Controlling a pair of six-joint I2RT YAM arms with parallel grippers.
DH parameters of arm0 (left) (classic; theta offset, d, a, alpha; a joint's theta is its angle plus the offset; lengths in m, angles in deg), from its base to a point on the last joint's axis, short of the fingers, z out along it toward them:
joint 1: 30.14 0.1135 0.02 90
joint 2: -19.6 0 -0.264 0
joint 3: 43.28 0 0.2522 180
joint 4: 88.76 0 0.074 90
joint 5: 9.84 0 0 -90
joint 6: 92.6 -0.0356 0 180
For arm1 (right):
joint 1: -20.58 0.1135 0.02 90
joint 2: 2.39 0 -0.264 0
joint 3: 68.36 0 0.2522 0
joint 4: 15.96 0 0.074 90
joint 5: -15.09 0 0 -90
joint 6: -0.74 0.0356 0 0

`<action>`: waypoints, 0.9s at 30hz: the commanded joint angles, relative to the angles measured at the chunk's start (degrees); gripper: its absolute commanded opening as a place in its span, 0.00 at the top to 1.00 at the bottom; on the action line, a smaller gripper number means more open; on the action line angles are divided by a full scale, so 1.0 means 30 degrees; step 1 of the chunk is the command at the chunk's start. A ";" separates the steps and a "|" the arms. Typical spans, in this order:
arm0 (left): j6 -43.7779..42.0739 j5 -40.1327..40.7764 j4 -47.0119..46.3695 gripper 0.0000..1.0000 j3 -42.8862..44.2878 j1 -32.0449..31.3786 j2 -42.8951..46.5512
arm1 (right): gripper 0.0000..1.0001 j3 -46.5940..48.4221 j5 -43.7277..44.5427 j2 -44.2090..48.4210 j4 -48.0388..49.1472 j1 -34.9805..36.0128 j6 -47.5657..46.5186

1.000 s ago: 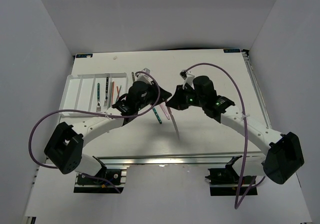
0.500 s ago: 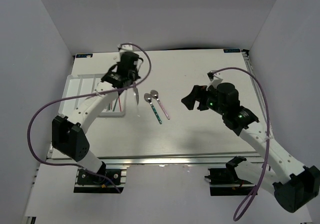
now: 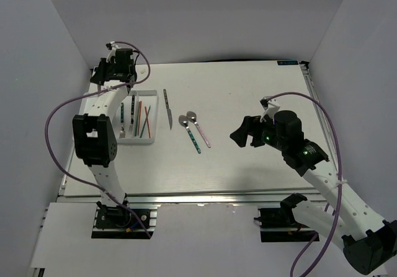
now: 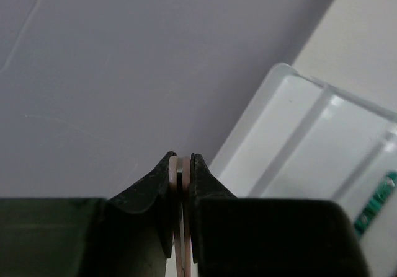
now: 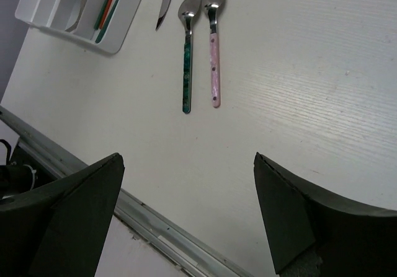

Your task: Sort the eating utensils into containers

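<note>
Three pieces lie on the white counter (image 3: 248, 91) beside the white divided plastic tray (image 3: 141, 142): silver knife (image 3: 167, 109), teal-handled spoon (image 3: 193, 136) and pink-handled spoon (image 3: 201, 132). Your left claw (image 4: 180, 171) is pressed together; your right claw (image 3: 239, 132) is spread. Grip one handle squarely.

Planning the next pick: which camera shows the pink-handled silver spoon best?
Right wrist: the pink-handled silver spoon lies whole and large, beside the teal-handled spoon. Top external shows it small; left wrist misses it.

Top view overhead, whole table (image 3: 248, 97). Left wrist close on tray (image 4: 298, 122) corner, wall (image 4: 124, 72). Right wrist higher; shares tray, spoons (image 5: 214, 60).
</note>
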 commanded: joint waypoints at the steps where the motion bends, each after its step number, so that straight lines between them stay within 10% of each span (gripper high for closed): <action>1: -0.3405 0.2770 -0.4503 1.00 0.1877 0.1310 -0.1764 | 0.11 -0.0403 -0.1295 0.0720 0.0473 -0.0016 0.0458; 6: -0.9559 0.5407 -1.3082 1.00 0.0564 0.1839 -0.3319 | 0.11 -0.1398 -0.2410 0.1394 0.0855 -0.0016 0.1162; 27: -0.7509 0.3596 -1.0190 1.00 0.4021 0.4476 -0.8038 | 0.11 -0.1373 -0.2646 0.1397 0.0768 0.0013 0.1575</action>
